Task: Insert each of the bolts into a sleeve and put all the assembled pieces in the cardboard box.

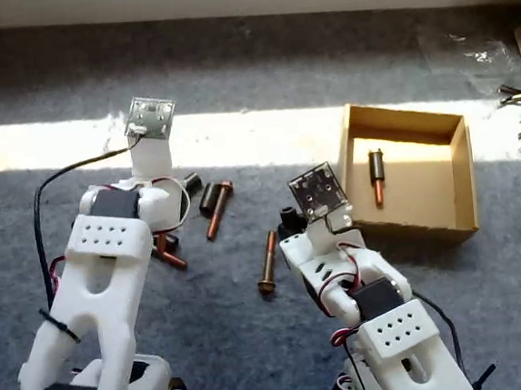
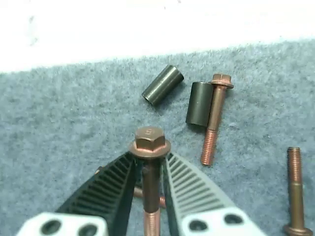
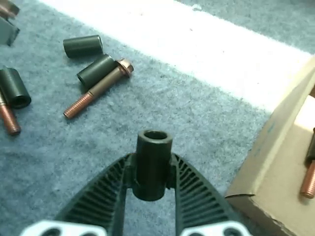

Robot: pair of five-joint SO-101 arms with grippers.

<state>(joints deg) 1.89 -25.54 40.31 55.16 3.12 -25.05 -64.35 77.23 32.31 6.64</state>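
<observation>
the joining step is in hand. the left hand (image 2: 150, 160) is pinching a copper bolt (image 2: 150, 143) by its shank just under the hex head. the right hand (image 3: 151, 164) is clamping a dark sleeve (image 3: 154, 147) with its open bore facing away from its wrist. the two arms are sitting apart over the grey surface (image 1: 210, 345), so nothing is mated yet.

one assembled piece (image 1: 377, 176) is already lying in the cardboard box (image 1: 463, 182) at the right, just past the right arm. a far sleeve (image 2: 163, 85), a second sleeve (image 2: 198, 103) touching a spare bolt (image 2: 215, 118), and a lone bolt (image 2: 294, 187) are waiting between the arms.

the next move is probably calling for the two hands to be brought together with the threaded end lined up on the bore. since the head is pointing away from the left wrist, one wrist is likely needing to turn first. a small tilt could jam the thread on the rim.

a stamped mark is showing on the held bolt's head, but it is too faint to read. no label or writing is showing on the box.
</observation>
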